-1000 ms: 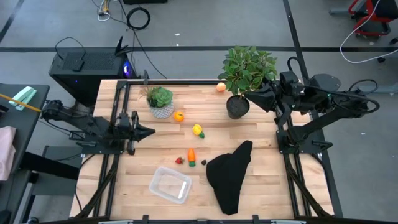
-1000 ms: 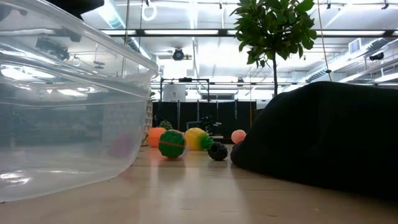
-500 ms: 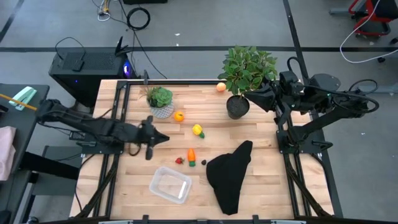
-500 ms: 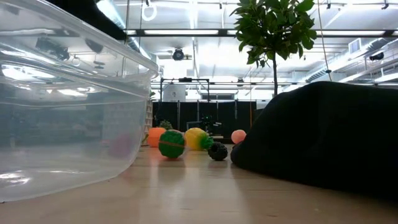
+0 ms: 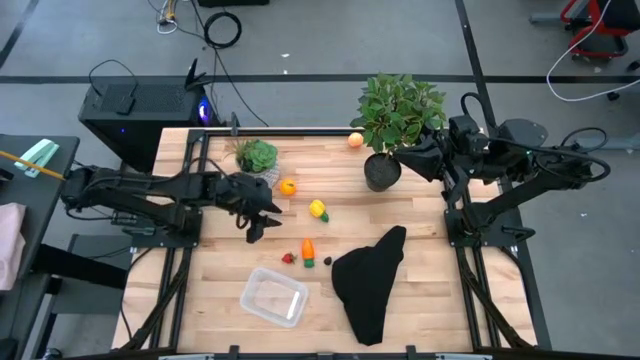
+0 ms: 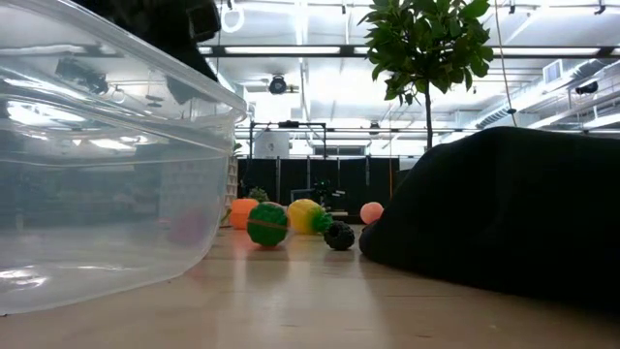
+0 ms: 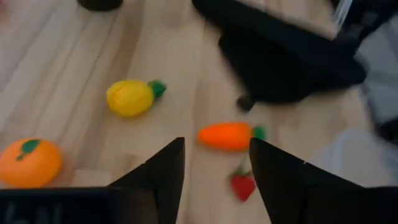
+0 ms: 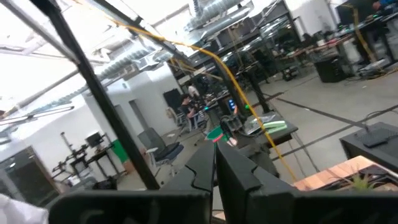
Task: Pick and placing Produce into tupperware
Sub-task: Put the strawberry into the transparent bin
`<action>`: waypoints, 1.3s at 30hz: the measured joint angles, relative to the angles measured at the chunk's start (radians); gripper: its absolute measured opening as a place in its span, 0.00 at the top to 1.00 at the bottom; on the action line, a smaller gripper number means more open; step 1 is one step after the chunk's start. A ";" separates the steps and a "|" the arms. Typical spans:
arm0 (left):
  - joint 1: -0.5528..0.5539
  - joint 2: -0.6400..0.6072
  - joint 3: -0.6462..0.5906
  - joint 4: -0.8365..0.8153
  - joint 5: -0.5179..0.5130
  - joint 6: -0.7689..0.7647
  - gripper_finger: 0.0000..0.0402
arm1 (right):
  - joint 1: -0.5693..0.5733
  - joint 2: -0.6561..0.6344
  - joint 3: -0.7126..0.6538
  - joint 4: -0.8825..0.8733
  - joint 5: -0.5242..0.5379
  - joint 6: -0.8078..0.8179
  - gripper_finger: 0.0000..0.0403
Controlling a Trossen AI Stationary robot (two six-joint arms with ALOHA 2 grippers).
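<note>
Left gripper (image 5: 262,215) over table (image 5: 420,290), newly parted

Closed right claw (image 8: 215,167) before workshop room

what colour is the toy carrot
Orange with a small green top; the carrot shows best in the left wrist view.

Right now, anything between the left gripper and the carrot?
Nothing: in the left wrist view only bare table separates the open left gripper from the carrot. The strawberry lies beside it.
</note>
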 joint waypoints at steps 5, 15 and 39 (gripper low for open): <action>0.047 0.005 0.001 -0.027 -0.004 -0.065 0.51 | 0.000 0.000 0.000 -0.010 -0.098 -0.018 0.94; -0.055 0.181 0.005 0.054 0.027 -0.487 0.44 | -0.001 -0.023 0.000 -0.112 -0.209 -0.045 0.94; -0.134 0.666 0.408 -0.317 0.060 -0.070 0.22 | 0.000 -0.026 0.000 -0.120 -0.289 -0.038 0.94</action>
